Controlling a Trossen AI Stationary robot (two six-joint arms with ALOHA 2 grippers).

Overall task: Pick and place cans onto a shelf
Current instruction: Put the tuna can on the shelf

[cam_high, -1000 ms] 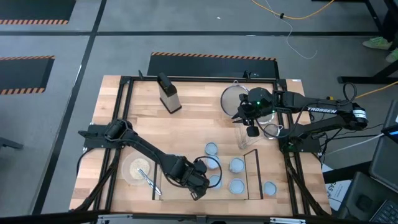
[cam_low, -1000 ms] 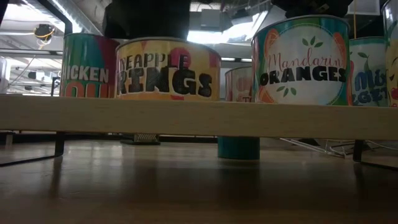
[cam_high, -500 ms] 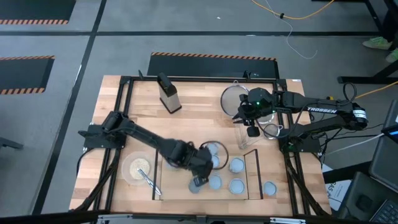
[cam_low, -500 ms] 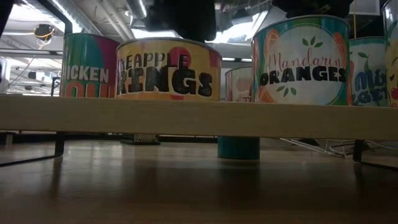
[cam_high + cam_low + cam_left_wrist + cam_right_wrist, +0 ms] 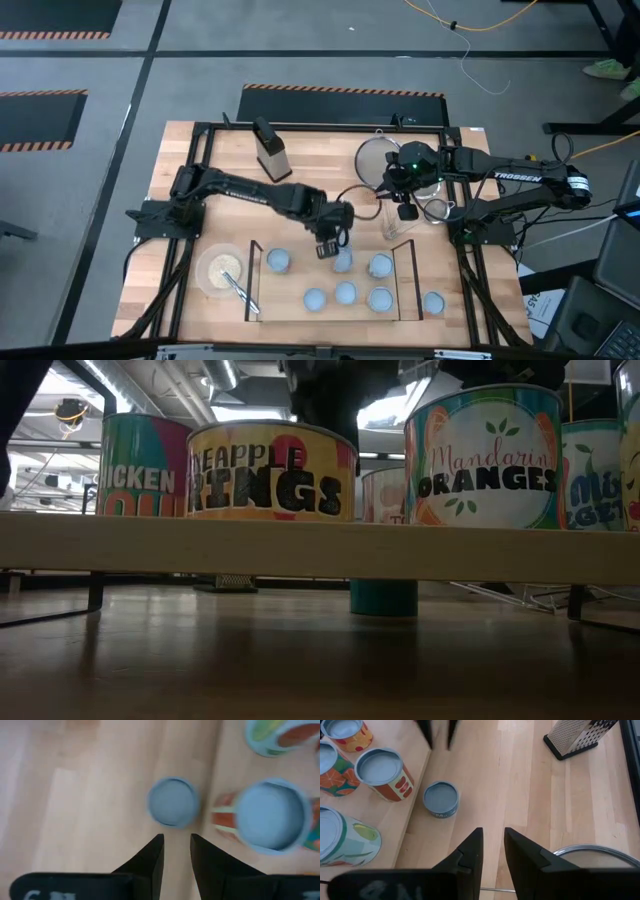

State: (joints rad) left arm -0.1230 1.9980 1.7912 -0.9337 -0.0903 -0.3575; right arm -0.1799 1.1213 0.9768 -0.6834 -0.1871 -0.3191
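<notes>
Left gripper (image 5: 327,247) hangs over the table at the shelf's (image 5: 262,296) far edge, just above the small can (image 5: 342,262) that stands on the tabletop (image 5: 230,170) off the shelf. In the left wrist view that small can (image 5: 173,802) lies just ahead of the fingertips (image 5: 158,842), in line with the gap, not touching. Fingers stand a little apart with bare wood between them, nothing held.

Cans on the shelf in the high view: one at the left end (image 5: 278,261), one at front left (image 5: 314,298), one at front centre (image 5: 346,292), one right of that (image 5: 380,298), one behind it (image 5: 380,265). One more can (image 5: 433,302) stands outside the shelf's right upright. Low view shows the shelf board (image 5: 320,548) edge-on with labelled cans on top: pineapple rings (image 5: 270,470), mandarin oranges (image 5: 482,455); the teal small can (image 5: 383,597) shows under the board, on the table behind.

Right gripper (image 5: 405,210) waits farther back on the right, near the wire strainer (image 5: 378,160). Its fingers (image 5: 472,851) are slightly parted, holding nothing; the small can (image 5: 440,799) is well ahead of it. Grater (image 5: 270,150) stands far left of centre, bowl (image 5: 220,270) with utensil left of the shelf.
</notes>
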